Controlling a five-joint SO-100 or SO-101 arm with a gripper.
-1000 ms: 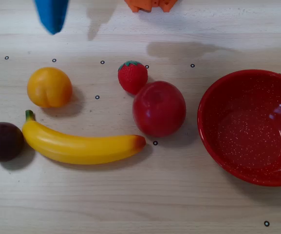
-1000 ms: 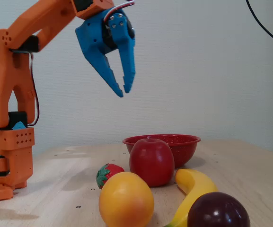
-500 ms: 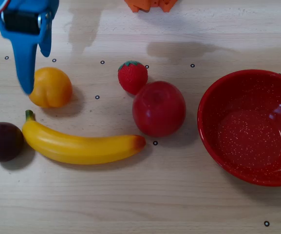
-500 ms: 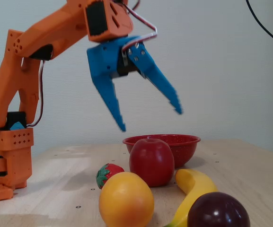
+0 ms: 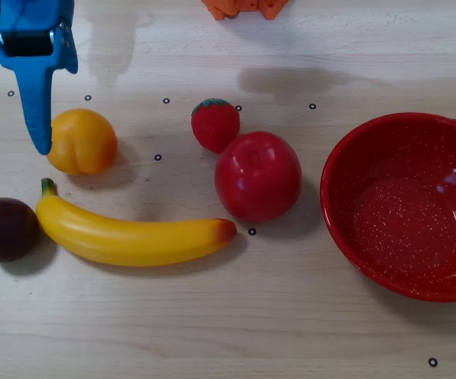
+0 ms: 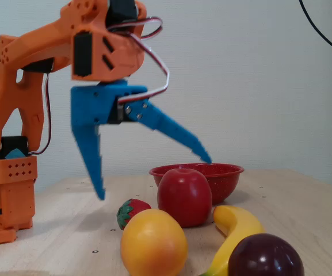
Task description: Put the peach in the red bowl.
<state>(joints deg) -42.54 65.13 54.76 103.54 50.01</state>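
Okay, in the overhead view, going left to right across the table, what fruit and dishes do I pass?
By their centres: plum → peach → banana → strawberry → red apple → red bowl. The blue gripper hangs open at the far left, by the peach.

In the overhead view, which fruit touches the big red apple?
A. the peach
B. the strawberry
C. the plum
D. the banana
B: in the overhead view the strawberry sits right against the upper left edge of the apple, while the other fruits lie apart from it.
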